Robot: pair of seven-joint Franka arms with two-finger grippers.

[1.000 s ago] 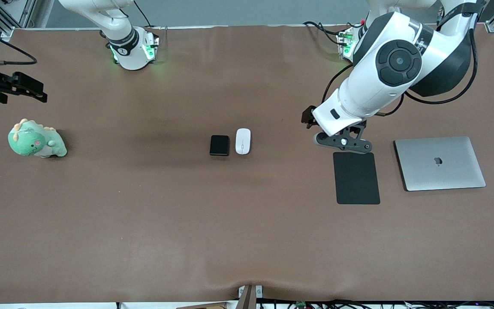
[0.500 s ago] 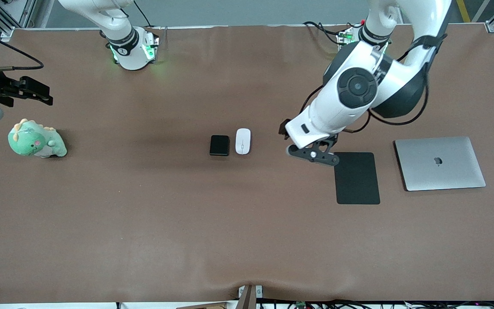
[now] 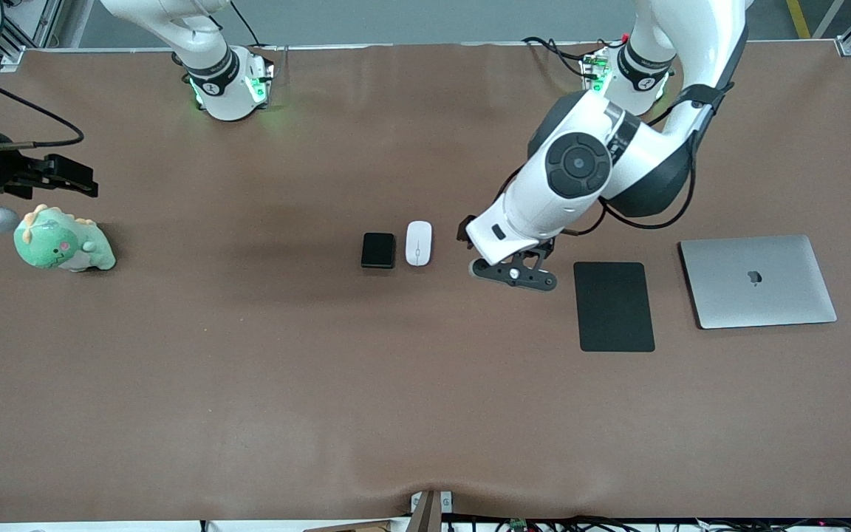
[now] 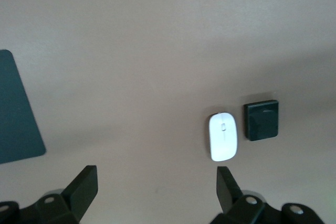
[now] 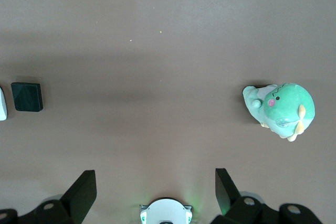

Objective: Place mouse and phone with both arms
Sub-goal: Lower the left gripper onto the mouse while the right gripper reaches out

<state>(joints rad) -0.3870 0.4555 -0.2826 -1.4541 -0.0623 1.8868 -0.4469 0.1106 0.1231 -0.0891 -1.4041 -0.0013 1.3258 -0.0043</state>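
The left end effector (image 3: 512, 274), wide open and empty, hangs high above the table and off to the side of the mouse (image 3: 419, 243), toward the left arm's end of the surface, much nearer to it than the open, empty right end effector (image 3: 63, 174).

Bare brown surface (image 3: 322, 384) lies open all around the mouse (image 3: 418, 242) except where the phone (image 3: 378, 250) sits just beside it toward the right arm's end, while the black mat (image 3: 613, 306) and laptop (image 3: 756, 281) crowd the left arm's end.
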